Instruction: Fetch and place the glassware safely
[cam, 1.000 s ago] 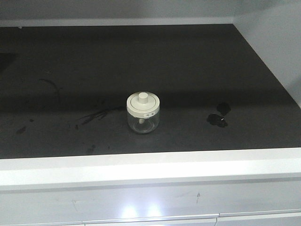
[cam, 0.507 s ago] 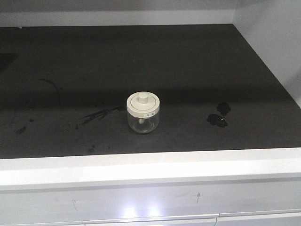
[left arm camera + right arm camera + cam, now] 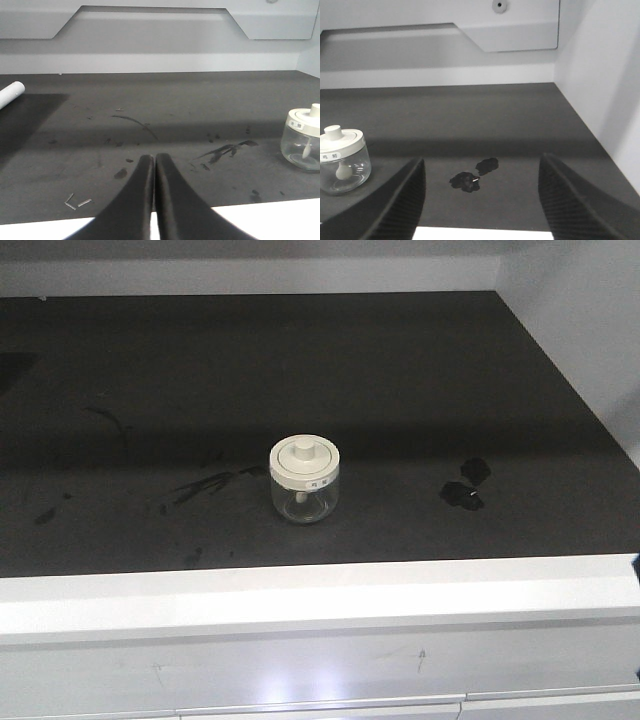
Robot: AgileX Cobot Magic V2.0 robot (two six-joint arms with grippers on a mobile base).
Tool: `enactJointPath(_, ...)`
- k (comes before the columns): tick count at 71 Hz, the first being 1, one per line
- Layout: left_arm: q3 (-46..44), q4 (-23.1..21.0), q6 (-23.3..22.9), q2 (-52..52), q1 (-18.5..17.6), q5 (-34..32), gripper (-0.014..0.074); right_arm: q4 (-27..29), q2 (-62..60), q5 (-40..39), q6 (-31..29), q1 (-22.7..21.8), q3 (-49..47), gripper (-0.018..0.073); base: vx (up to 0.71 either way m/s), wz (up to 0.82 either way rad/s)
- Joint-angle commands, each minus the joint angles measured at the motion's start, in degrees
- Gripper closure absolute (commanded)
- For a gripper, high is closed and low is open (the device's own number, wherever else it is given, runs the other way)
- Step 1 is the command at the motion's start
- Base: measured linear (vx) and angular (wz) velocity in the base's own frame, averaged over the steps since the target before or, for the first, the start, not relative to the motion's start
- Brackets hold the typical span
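Left end effector (image 3: 154,159) is pinched closed, probably just parked. The jar (image 3: 304,480) sits upright on the bench (image 3: 450,360). Right end effector (image 3: 481,160) is spread wide, jar at its 9 o'clock, so I'd guess it's the grabber.

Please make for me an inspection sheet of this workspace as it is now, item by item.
Surface: dark bench top, scuffed, with a white front edge.
Job's things: jar upright near the front edge, lid on, untouched.
Clutter: black blobs right of the jar; smears left of it; small metal bits; white rod at far left.
Grippers: left pincer shut, empty; right pincer open, empty; both apart from the jar.
Cables: nothing seen.
Surroundings: white walls; cabinet front below.
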Motion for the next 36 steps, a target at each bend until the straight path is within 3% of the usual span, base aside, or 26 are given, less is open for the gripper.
enactJointPath(1, -1.5, -0.5, -0.4, 0.8, -0.2, -4.0, 0.0603, -0.2, 6.0, -8.3, -0.3, 0.1, -3.4, 0.0085, 0.0, 0.0)
enactJointPath(8, -1.5, -0.5, -0.4, 0.8, -0.2, -4.0, 0.0603, -0.5, 13.1, -10.4, -0.3, 1.5, -7.7, 0.0085, 0.0, 0.0)
enactJointPath(23, -1.5, -0.5, -0.4, 0.8, -0.2, -4.0, 0.0603, -4.8, 29.3, -15.5, -0.8, 14.1, -17.4, 0.0085, 0.0, 0.0)
enactJointPath(36, -1.5, -0.5, -0.4, 0.8, -0.2, -4.0, 0.0603, -5.0, 44.5, -22.4, -0.7, 17.7, -24.8, 0.0085, 0.0, 0.0)
